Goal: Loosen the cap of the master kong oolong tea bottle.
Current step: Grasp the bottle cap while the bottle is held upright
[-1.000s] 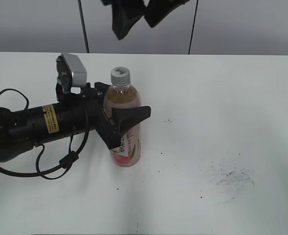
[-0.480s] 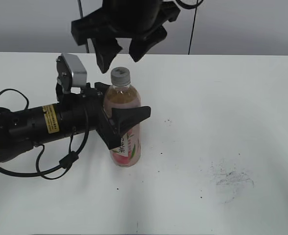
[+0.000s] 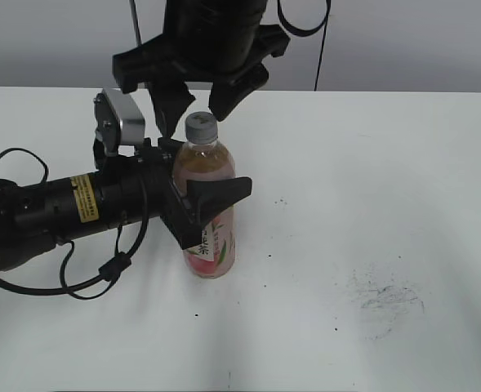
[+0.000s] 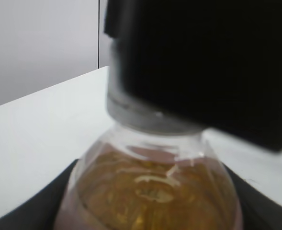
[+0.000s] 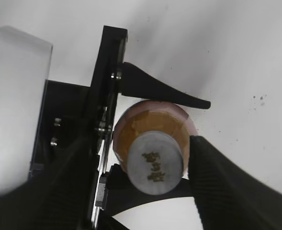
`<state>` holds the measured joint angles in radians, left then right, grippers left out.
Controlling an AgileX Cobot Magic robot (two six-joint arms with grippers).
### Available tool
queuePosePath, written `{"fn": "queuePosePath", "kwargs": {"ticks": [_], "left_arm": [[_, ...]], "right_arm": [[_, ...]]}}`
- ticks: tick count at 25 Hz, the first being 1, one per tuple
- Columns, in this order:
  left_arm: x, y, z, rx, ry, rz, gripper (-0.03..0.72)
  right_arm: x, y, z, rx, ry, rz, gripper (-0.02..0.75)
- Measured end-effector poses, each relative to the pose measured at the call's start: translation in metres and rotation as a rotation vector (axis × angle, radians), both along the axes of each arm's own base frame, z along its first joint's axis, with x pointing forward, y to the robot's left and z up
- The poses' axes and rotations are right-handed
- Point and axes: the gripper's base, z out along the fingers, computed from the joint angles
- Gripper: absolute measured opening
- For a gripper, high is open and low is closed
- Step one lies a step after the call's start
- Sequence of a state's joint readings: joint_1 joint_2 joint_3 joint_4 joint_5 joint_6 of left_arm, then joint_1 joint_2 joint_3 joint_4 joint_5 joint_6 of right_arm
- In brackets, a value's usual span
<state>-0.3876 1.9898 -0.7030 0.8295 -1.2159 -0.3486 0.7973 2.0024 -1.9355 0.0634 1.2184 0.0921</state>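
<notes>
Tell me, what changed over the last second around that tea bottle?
The right gripper came down from the top of the picture and now straddles the cap, its fingers open on either side, not yet closed on it. The left gripper stayed clamped around the bottle, which stands upright in the same spot on the white table.

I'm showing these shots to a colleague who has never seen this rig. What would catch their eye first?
Probably the bottle of amber tea standing upright left of centre on the white table, clamped around its body by the left gripper reaching in sideways. Right above it, the right gripper hangs open, its fingers straddling the grey cap.
</notes>
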Motion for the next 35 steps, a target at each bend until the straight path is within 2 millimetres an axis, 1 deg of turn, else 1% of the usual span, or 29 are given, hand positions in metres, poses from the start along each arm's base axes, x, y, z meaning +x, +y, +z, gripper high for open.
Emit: {"fn": "queuePosePath", "kwargs": {"ticks": [6,11,13,16,20,22,35], "left_arm": [[0.000,0.000,0.000,0.000,0.000,0.000,0.445],[0.000,0.000,0.000,0.000,0.000,0.000,0.445],[0.000,0.000,0.000,0.000,0.000,0.000,0.445],[0.000,0.000,0.000,0.000,0.000,0.000,0.445],[0.000,0.000,0.000,0.000,0.000,0.000,0.445],[0.000,0.000,0.000,0.000,0.000,0.000,0.445],[0.000,0.000,0.000,0.000,0.000,0.000,0.445]], "right_arm": [[0.000,0.000,0.000,-0.001,0.002,-0.004,0.483],[-0.001,-0.003,-0.012,-0.030,0.031,-0.007,0.482],[-0.001,-0.004,-0.013,-0.034,0.036,-0.007,0.482],[0.000,-0.004,-0.014,-0.040,0.031,-0.007,0.475],[0.000,-0.004,-0.014,-0.041,0.029,-0.007,0.419],[0.000,-0.004,-0.014,-0.041,0.029,-0.007,0.407],[-0.002,-0.005,-0.009,-0.034,0.022,-0.007,0.396]]}}
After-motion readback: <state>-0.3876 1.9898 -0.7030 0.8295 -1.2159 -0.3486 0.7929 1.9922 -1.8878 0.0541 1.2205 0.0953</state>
